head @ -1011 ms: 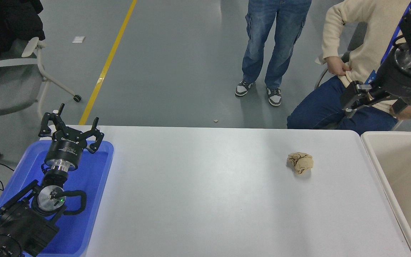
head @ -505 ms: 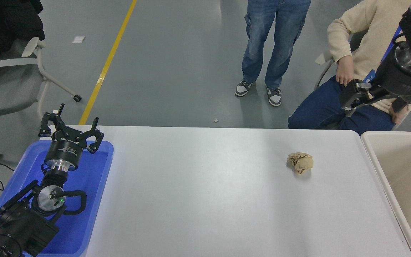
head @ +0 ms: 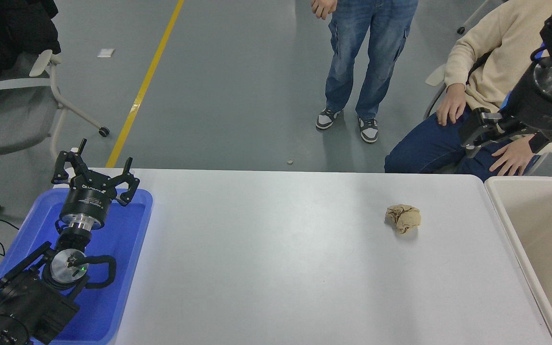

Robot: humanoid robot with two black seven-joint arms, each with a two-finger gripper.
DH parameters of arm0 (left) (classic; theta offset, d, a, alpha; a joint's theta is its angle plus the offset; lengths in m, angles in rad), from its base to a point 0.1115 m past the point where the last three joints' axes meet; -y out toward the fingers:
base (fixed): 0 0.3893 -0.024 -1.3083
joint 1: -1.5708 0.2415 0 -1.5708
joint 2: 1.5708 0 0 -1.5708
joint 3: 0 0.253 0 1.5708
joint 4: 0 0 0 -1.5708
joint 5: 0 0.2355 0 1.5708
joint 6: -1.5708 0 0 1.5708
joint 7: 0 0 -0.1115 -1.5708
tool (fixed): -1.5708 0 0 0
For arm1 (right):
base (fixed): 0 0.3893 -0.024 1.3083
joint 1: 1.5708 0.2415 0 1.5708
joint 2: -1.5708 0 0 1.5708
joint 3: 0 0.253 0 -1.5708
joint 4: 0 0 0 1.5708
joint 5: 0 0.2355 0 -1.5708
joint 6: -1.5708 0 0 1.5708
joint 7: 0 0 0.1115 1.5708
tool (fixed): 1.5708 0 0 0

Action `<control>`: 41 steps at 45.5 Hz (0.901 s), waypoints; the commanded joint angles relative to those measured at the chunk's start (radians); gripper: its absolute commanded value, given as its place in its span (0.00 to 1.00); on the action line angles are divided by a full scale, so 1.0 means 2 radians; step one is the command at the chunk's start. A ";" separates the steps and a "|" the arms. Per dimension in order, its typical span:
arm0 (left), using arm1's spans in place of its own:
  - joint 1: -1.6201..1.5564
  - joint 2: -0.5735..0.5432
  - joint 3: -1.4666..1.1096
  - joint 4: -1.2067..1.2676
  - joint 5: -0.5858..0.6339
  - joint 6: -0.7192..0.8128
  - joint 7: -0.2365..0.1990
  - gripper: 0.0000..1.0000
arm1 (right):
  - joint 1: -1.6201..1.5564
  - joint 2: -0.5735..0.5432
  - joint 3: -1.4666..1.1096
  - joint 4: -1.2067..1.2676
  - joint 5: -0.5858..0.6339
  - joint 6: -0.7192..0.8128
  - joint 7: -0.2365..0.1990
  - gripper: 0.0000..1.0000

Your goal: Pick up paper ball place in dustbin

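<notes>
The white table [head: 266,258] fills the lower half of the view, bare across its middle; at its right edge stands the dustbin [head: 499,211], a cream bin with a thick rim, only partly in view and showing nothing inside on the part that can be seen; at the left edge lies a blue tray [head: 127,249], over which the left gripper [head: 95,175] is parked with its fingers spread apart, holding nothing. Beyond the far edge one person stands in jeans [head: 367,57] and another sits in a cream sweater [head: 491,62], hands resting on the knees. The right gripper [head: 475,136] hangs high at the upper right, above and beyond the table's far corner, well apart from anything on the table; its fingers are seen at an angle that does not show whether they are parted or closed. The paper ball [head: 403,218] sits on the table's right portion, near the dustbin but apart from it, with clear surface all round.

The step in hand looks to be the reach; it would go best if the right gripper came down from above, centred over the wad, with fingers wide enough to straddle its folds; the paper is light and springy, so a grip low and through the middle should hold better than a pinch on one loose flap; the carry to the bin is short.
</notes>
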 commanded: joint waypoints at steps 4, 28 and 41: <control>0.000 0.000 0.000 0.000 0.001 0.000 0.000 1.00 | -0.035 -0.004 0.007 0.002 0.002 0.000 0.001 1.00; 0.000 0.000 0.000 0.000 0.001 0.001 0.000 1.00 | -0.180 0.018 0.039 0.000 -0.002 -0.135 0.001 1.00; 0.000 0.000 0.000 0.000 0.001 0.001 0.000 1.00 | -0.301 0.042 0.063 -0.059 -0.003 -0.265 0.001 1.00</control>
